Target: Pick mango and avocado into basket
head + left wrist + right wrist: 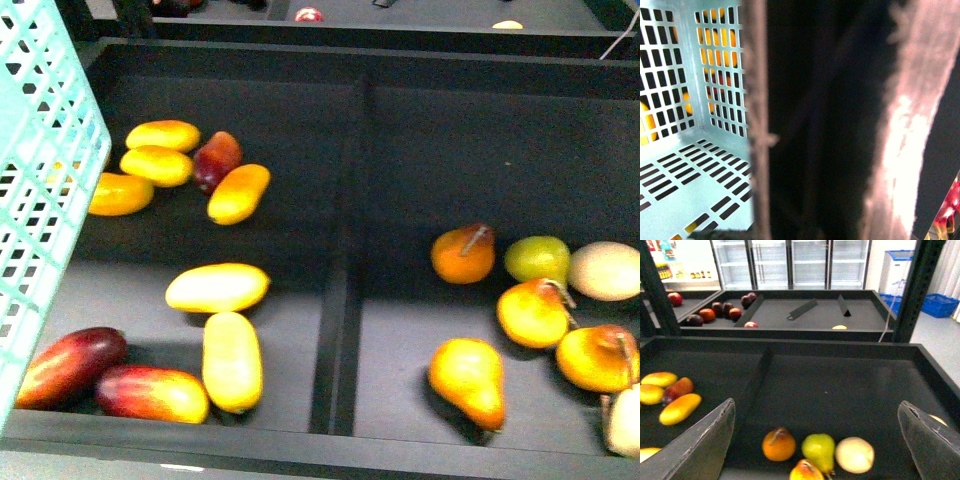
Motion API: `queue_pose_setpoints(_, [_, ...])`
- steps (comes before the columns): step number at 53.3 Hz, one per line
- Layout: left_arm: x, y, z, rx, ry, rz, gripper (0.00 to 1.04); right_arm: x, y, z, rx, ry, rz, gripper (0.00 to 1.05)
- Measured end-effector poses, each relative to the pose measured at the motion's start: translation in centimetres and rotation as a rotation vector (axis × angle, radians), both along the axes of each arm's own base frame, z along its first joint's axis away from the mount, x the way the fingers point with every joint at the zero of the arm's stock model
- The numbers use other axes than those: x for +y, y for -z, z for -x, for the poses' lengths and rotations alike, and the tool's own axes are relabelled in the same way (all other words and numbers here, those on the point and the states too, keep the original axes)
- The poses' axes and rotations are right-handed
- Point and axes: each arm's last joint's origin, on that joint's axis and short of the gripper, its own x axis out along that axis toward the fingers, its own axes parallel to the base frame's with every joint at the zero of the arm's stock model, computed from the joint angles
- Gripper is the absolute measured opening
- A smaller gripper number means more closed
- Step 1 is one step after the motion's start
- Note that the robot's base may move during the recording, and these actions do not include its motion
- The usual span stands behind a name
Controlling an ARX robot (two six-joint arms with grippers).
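I log the right pincer (816, 407) released, jaws wide, over the pears (535, 310) in the right compartment. The mango (217, 287) lies left beyond the divider (340, 300), long axis left-right, near the basket (45, 200). I judge a leftward reach is needed. The left pincer: cannot tell. No avocado found.

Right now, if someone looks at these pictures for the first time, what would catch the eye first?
The bright yellow mangoes scattered in the left compartment of the dark tray, with red-tinged ones among them. Next, the teal basket at the far left edge, and the pears clustered in the right compartment.
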Motion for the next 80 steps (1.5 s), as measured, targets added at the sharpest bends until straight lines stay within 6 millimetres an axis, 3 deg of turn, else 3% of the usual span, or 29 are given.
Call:
queue_pose_setpoints(66, [0.23,0.02,0.00,0.004,-0.029,-0.030,0.14,0.02,0.01,0.00,0.000,-0.006,0.000,0.96])
queue_pose_setpoints(76, [-0.06,0.02,-0.08,0.039,0.049,-0.019,0.14,0.00,0.01,0.00,0.000,-0.002,0.000,0.96])
queue_pose_setpoints(80, [-0.55,-0.44,-0.42,0.162,0.196,-0.201,0.14,0.00,0.01,0.00,0.000,-0.002,0.000,0.96])
